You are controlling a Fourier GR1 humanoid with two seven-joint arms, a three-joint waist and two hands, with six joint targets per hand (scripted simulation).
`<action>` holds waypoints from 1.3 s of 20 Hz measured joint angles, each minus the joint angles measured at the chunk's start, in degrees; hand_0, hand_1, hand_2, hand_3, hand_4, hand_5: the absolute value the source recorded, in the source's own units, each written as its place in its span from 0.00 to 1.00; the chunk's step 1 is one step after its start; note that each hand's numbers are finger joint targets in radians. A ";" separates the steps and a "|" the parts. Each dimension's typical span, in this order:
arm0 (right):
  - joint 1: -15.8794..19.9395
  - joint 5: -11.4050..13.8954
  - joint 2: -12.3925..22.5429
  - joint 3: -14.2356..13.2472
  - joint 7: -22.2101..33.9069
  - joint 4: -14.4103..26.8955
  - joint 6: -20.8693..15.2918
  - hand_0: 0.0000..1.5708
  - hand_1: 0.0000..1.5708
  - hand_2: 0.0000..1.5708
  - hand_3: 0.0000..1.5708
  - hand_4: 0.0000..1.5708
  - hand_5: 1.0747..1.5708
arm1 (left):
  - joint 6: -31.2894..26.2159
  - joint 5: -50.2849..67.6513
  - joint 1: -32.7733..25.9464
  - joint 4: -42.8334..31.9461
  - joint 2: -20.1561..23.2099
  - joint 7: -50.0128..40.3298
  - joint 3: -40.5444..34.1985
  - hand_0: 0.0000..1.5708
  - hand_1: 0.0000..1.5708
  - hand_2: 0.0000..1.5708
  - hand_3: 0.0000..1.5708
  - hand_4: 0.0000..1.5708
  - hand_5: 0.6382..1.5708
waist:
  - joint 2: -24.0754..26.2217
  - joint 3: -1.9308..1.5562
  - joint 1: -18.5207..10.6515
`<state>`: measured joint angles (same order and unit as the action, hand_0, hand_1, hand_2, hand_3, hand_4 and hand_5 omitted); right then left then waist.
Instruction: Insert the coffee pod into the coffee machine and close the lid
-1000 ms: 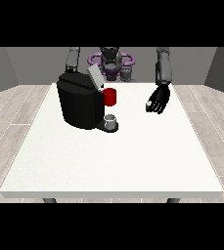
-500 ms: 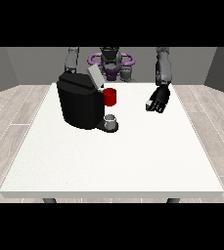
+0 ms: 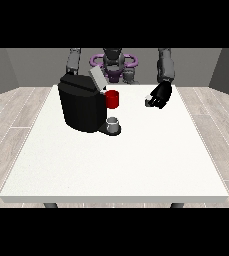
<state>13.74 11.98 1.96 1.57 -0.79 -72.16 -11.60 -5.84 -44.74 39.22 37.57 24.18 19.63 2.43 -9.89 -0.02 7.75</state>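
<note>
The black coffee machine (image 3: 82, 106) stands on the left half of the white table (image 3: 136, 160). Its grey lid (image 3: 97, 78) is tilted up and open. A red pod holder (image 3: 112, 99) juts from the machine's right side, and a small grey cup (image 3: 113, 123) sits on the base below it. The hand at the view's right (image 3: 160, 94) hovers over the table to the right of the holder, apart from it. Its fingers are curled round a small pale thing (image 3: 148, 102), apparently the coffee pod. The other arm (image 3: 74, 60) runs down behind the machine, which hides its hand.
The robot's torso with a purple ring (image 3: 113, 62) stands behind the far table edge. A wooden floor surrounds the table. White tabletop stretches from the machine to the near edge.
The hand at the view's right has drifted slightly left and away from the camera, towards the machine. The lid and the other arm stand as before.
</note>
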 measured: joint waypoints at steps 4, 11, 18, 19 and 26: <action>0.25 -0.17 0.26 -0.77 -0.17 2.35 0.30 0.00 0.00 0.00 0.00 0.00 1.00 | -4.44 0.38 1.83 1.09 -1.36 -1.48 0.11 0.87 0.87 0.88 0.84 0.32 1.00 | 2.72 -0.01 -0.80; 0.00 -1.09 -0.22 -1.03 -0.19 3.64 0.51 0.00 0.00 0.00 0.00 0.00 1.00 | -10.91 0.70 5.61 3.40 -3.92 -6.14 0.04 0.89 0.89 0.89 0.85 0.34 1.00 | 6.21 0.00 -0.72; 1.16 -2.37 0.18 -1.95 -0.77 3.69 1.66 0.00 0.00 0.00 0.00 0.00 1.00 | -15.16 1.09 11.38 5.76 -5.42 -10.44 -0.89 0.88 0.88 0.89 0.88 0.33 1.00 | 7.42 0.00 0.80; 1.14 -2.38 0.54 -2.22 -0.92 3.80 1.69 0.00 0.00 0.00 0.00 0.00 1.00 | -16.03 1.82 12.37 5.93 -5.85 -11.26 -1.58 0.63 0.63 0.77 0.87 0.33 1.00 | 7.66 0.01 0.98; 4.04 -2.93 2.04 -3.37 -0.83 2.07 2.36 0.00 0.00 0.00 0.00 0.02 1.00 | -18.25 4.32 20.58 5.33 -4.12 -15.73 -6.54 0.80 0.80 0.82 0.81 0.31 1.00 | 4.28 0.01 3.95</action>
<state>17.78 9.05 4.01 -1.80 -1.62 -70.10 -9.24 -24.08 -40.42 59.80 42.90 20.06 3.89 -4.11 -5.61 -0.01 11.70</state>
